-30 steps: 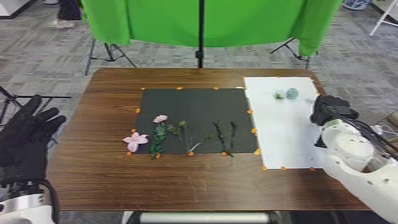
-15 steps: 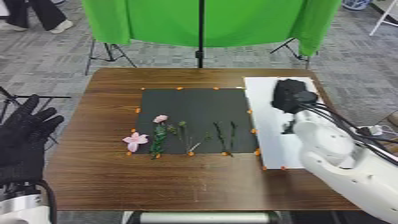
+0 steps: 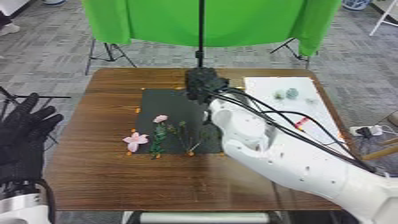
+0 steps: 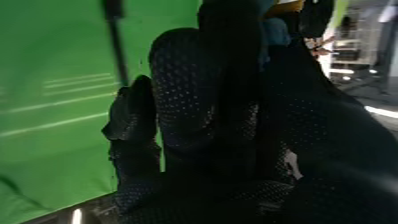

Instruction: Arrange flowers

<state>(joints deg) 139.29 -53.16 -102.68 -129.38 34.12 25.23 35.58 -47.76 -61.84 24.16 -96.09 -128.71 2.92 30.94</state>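
In the head view my right hand [image 3: 204,81] is above the far edge of the black mat [image 3: 164,102]. In the right wrist view the fingers of my right hand [image 4: 187,90] stand fairly straight; a small blue and orange patch shows by their tips, too unclear to name. A pink rose [image 3: 160,119] and a pink lily [image 3: 135,141] lie at the mat's left, beside green leaves [image 3: 158,139] and thin stems [image 3: 183,132]. My right arm covers the mat's right part. Blue-green plant pieces [image 3: 291,93] rest on the white sheet [image 3: 266,86]. My left hand [image 3: 25,125] is nearly closed at the left.
The brown table [image 3: 133,182] extends around the mat, with orange markers along the mat's edges. Black cables [image 3: 284,127] hang along my right arm, over the white sheet. A green backdrop [image 3: 258,25] on stands is behind the table.
My right hand has moved leftward and away from me, from the white sheet to the mat's far edge. Its arm now covers the dark stems. The left hand has hardly moved.
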